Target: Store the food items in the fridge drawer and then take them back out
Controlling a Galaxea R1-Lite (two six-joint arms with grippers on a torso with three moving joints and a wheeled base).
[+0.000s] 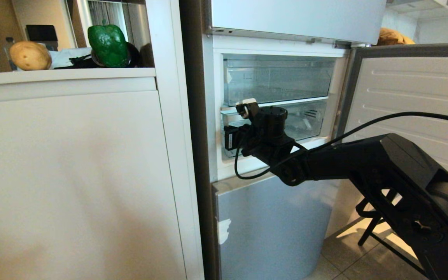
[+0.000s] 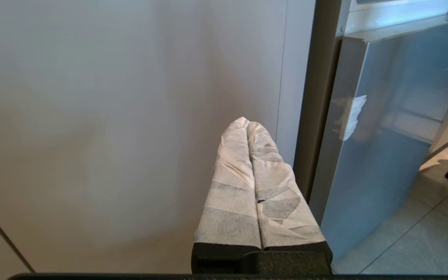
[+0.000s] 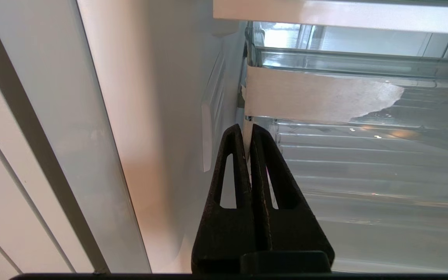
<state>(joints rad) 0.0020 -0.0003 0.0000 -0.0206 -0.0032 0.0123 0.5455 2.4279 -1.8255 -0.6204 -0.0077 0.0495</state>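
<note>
The tan potato (image 1: 30, 55) and the dark green bell pepper (image 1: 108, 44) sit on the white counter top at the upper left, outside the fridge. My right gripper (image 1: 228, 135) (image 3: 247, 130) is at the left end of the clear fridge drawer (image 1: 309, 118) (image 3: 364, 163), the lower of two. Its black fingers (image 3: 266, 171) are shut on a thin white tab hanging from the white sticker (image 3: 317, 97) on the drawer's front. My left gripper (image 2: 247, 122), wrapped in white tape, is shut on nothing and faces the cabinet front.
Another clear drawer (image 1: 278, 77) sits above the gripped one. The fridge door (image 1: 410, 101) stands open to the right. A closed grey freezer door (image 1: 270, 225) lies below, and a white cabinet (image 1: 72, 175) fills the left. A dark chair leg (image 1: 368, 233) stands on the tiled floor.
</note>
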